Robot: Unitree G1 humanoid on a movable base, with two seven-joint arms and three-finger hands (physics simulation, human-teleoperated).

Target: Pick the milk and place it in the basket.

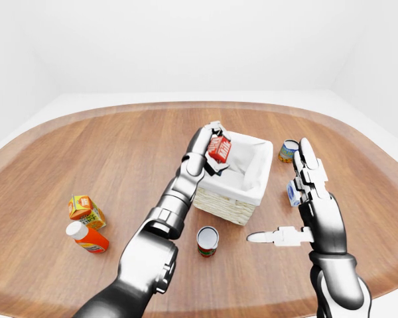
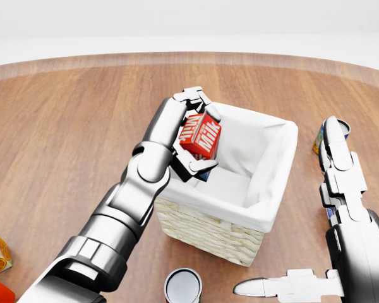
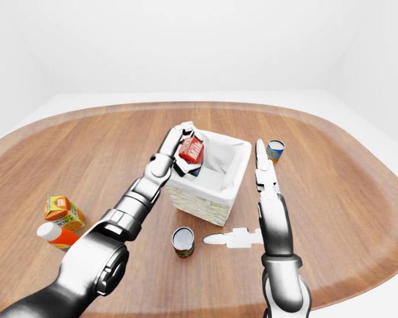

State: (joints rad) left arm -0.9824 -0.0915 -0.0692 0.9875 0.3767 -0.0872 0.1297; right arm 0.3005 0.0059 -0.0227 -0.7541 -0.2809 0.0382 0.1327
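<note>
Gripping the red milk carton (image 2: pixel 201 137), the left hand (image 2: pixel 191 131) has its fingers closed round it, one set over the top edge and another under the lower edge; the carton is tilted (its white "Milk" lettering runs slantwise) and sits above the left inner side of the basket (image 2: pixel 252 218), within the rim's outline in the head view but not resting on the white cloth lining; the basket is woven, pale, and stands on the round wooden table (image 2: pixel 63 139); the right hand (image 2: pixel 331 208) is just right of the basket, fingers spread straight and holding nothing, one finger pointing up the view and the thumb stretched leftward near the bottom edge; a tin can (image 2: pixel 183 287) stands on the table just below the basket; the head view crops most else, whereas the left-eye view shows an orange juice carton (image 1: pixel 85 210) and an orange bottle (image 1: pixel 86 238) lying well apart to the left, a second can (image 1: pixel 289 150) right of the basket, and a small blue-and-white box (image 1: pixel 292 194) partly hidden behind the right hand.
</note>
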